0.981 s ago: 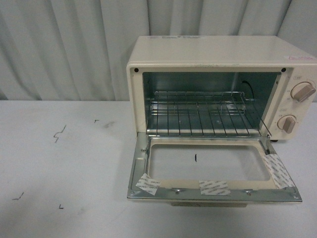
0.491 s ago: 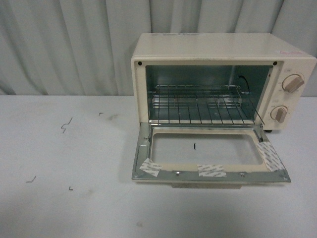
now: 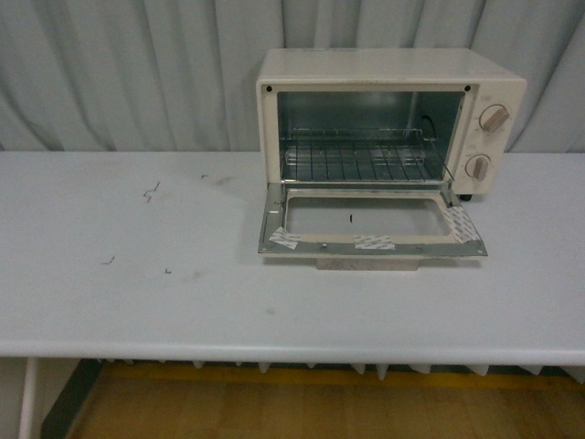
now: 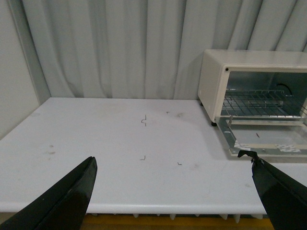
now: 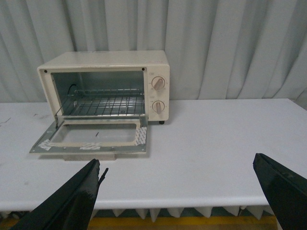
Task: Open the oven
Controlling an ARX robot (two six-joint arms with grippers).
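The cream oven (image 3: 393, 62) stands at the back of the white table (image 3: 183, 302), right of centre. Its glass-windowed door (image 3: 370, 240) is folded down flat on the table, and the wire rack (image 3: 361, 157) shows inside. Two round knobs (image 3: 494, 117) sit on its right face. Neither arm appears in the front view. My left gripper (image 4: 175, 191) is open, hanging off the table's near edge with the oven (image 4: 211, 81) far ahead. My right gripper (image 5: 180, 191) is open too, back from the table edge, the oven (image 5: 105, 58) well beyond it.
Grey pleated curtains (image 3: 128, 73) hang behind the table. Small dark marks (image 3: 151, 192) dot the tabletop left of the oven. Strips of white tape (image 3: 373, 242) sit on the door's inner frame. The table's front edge (image 3: 292, 352) drops to a wooden floor (image 3: 274, 402).
The front view has pulled back and away from the oven, which now looks smaller and further off. The table's front edge and the floor have come into view. The door stays down.
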